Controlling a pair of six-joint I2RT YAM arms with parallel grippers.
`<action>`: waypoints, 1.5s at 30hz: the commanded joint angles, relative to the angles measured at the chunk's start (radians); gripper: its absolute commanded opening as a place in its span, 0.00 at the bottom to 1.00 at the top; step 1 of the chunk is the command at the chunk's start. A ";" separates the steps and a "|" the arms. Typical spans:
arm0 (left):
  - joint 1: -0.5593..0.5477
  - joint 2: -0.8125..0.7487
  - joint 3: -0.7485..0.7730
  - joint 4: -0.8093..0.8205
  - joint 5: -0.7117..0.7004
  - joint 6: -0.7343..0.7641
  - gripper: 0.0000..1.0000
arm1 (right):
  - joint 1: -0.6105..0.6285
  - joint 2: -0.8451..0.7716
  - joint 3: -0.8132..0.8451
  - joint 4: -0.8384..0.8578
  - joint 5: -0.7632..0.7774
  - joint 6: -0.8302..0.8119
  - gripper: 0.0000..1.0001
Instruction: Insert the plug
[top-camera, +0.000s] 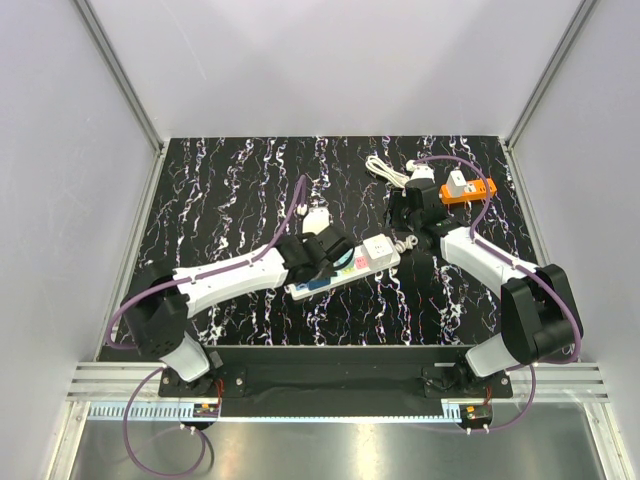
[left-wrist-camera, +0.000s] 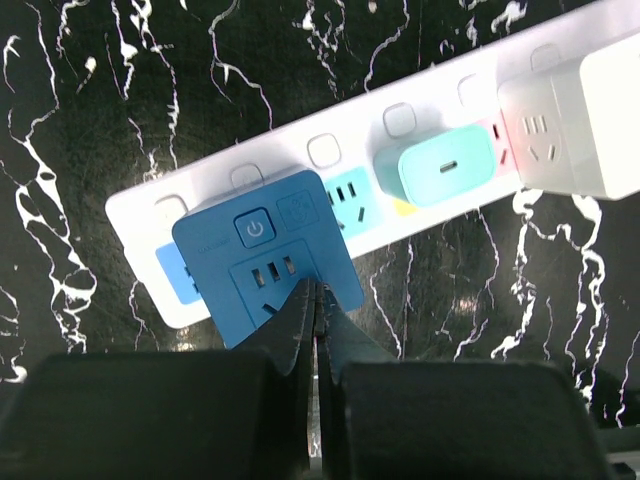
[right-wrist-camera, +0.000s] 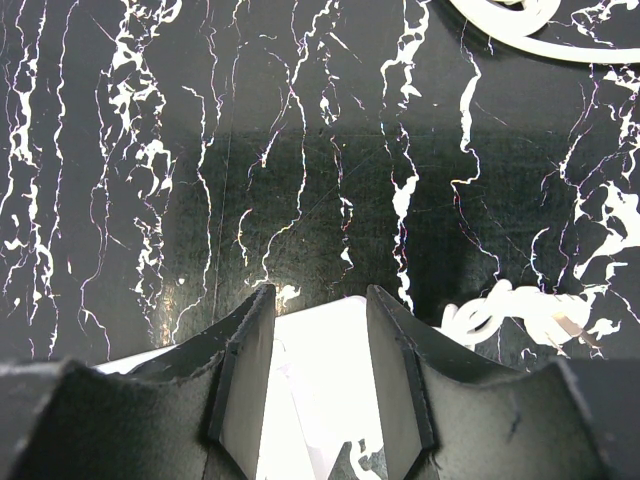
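Note:
A white power strip (top-camera: 375, 258) lies slanted mid-table. In the left wrist view the strip (left-wrist-camera: 140, 215) carries a blue plug (left-wrist-camera: 262, 250) at its left end, a teal charger (left-wrist-camera: 445, 165) and a white cube adapter (left-wrist-camera: 585, 120). My left gripper (left-wrist-camera: 315, 285) is shut, its tips over the blue plug's near face, and holds nothing; it also shows from above (top-camera: 325, 255). My right gripper (right-wrist-camera: 318, 295) is part open above the table and holds nothing; from above it (top-camera: 405, 238) is at the strip's right end.
A coiled white cable (top-camera: 385, 170) and an orange and white device (top-camera: 465, 188) lie at the back right. A small white camera mount sits on the left gripper. The strip's cord (right-wrist-camera: 510, 305) curls beside the right fingers.

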 joint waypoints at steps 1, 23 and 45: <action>0.028 0.011 -0.056 -0.031 0.004 0.014 0.00 | -0.005 0.001 0.005 0.031 -0.007 -0.006 0.48; 0.140 -0.338 0.301 0.024 0.102 0.531 0.73 | -0.005 -0.360 0.148 -0.386 -0.238 0.036 1.00; 0.150 -0.858 -0.140 0.298 0.242 0.661 0.99 | -0.005 -0.936 0.194 -0.572 -0.201 0.247 1.00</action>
